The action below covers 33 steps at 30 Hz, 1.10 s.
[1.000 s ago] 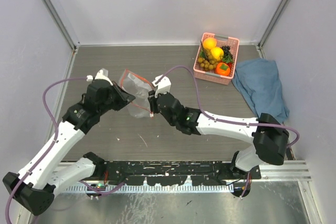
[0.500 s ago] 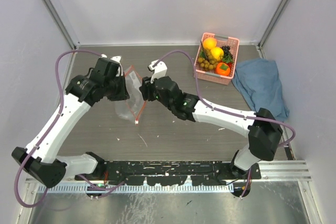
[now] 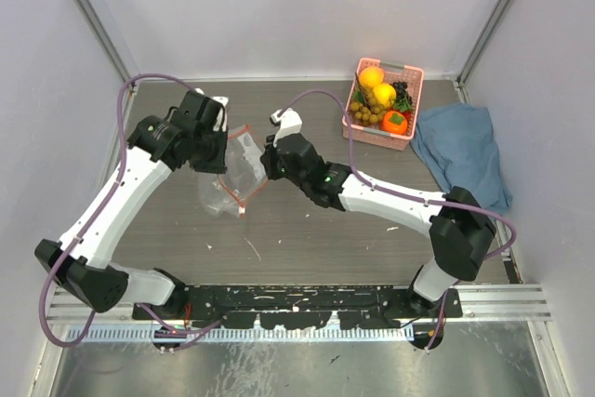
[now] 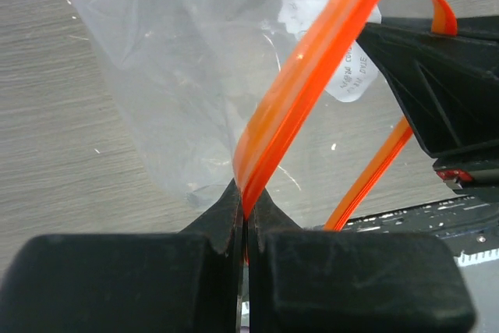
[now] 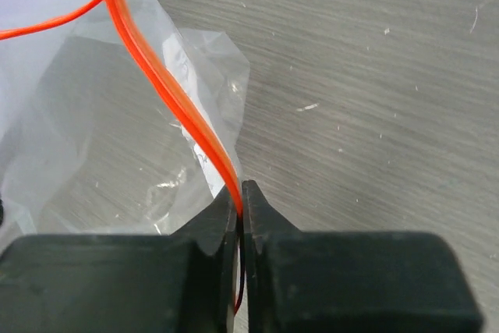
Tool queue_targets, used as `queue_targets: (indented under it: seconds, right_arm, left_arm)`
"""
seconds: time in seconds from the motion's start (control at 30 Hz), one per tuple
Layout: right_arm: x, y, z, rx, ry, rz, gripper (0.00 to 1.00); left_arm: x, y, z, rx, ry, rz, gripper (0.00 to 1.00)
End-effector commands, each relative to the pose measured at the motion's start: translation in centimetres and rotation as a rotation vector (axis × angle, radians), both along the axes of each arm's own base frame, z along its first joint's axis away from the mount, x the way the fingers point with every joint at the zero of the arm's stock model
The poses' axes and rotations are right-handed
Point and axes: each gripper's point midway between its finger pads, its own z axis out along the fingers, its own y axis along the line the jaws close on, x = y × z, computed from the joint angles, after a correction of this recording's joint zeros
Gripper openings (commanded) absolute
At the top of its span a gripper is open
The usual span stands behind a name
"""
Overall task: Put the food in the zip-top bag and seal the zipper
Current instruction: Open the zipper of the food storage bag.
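The clear crinkly plastic zip-top bag (image 3: 226,191) hung between the two arms, well to the left of the pink plastic basket (image 3: 410,72). The left pincer (image 4: 243,193) was squeezed tight on the thin orange-red zipper strip (image 4: 312,76) at the bag's mouth. Its black fingers had no gap between them but the strip. The right pincer (image 5: 240,189) was squeezed tight too. It nipped the same strip on the side of the bag nearer the basket. The two halves of the strip stood apart, so the mouth was open. A small white label (image 4: 355,76) with print on it sat on the bag. The small toy fruits (image 3: 383,93) all lay in the basket. A crumpled blue cloth (image 3: 460,151) lay just to the right of the basket on the grey wood-look surface (image 3: 307,230).
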Motion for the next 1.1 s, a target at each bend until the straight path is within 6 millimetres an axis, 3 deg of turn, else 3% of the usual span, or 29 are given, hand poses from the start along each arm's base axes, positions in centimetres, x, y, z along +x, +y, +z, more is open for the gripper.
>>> queue_targets:
  seconds: [0.0, 0.1, 0.3, 0.43, 0.6, 0.77, 0.87, 1.07]
  right_arm:
    - [0.5, -0.8, -0.5, 0.064, 0.033, -0.052, 0.07]
    - [0.7, -1.5, -1.9, 0.076, 0.067, -0.101, 0.01]
    - [1.2, -2.7, -5.1, 0.067, 0.108, -0.172, 0.01]
    - [1.8, -2.6, -5.6, 0.101, 0.112, -0.164, 0.01]
    - [1.3, -1.6, -4.8, 0.133, 0.090, -0.086, 0.07]
    - [0.6, -1.2, -3.0, 0.124, 0.038, 0.027, 0.25]
    - [0.3, -1.8, -1.8, 0.126, 0.020, 0.056, 0.29]
    - [-1.0, -2.9, 0.7, 0.056, -0.033, 0.178, 0.50]
  left_arm:
    - [1.2, 0.8, 1.6, 0.070, -0.051, -0.018, 0.00]
    - [2.2, 0.7, 2.2, 0.086, -0.077, -0.026, 0.00]
    - [4.1, 1.1, 3.2, 0.153, -0.125, -0.021, 0.00]
    - [5.0, 0.7, 1.4, 0.182, -0.092, -0.039, 0.00]
    - [5.4, 0.4, -1.3, 0.187, -0.082, -0.049, 0.00]
    - [5.4, -0.3, -2.5, 0.146, -0.096, -0.074, 0.00]
    - [5.3, -0.3, -3.4, 0.162, -0.069, -0.072, 0.00]
    - [5.1, -0.6, -4.2, 0.152, -0.031, -0.075, 0.00]
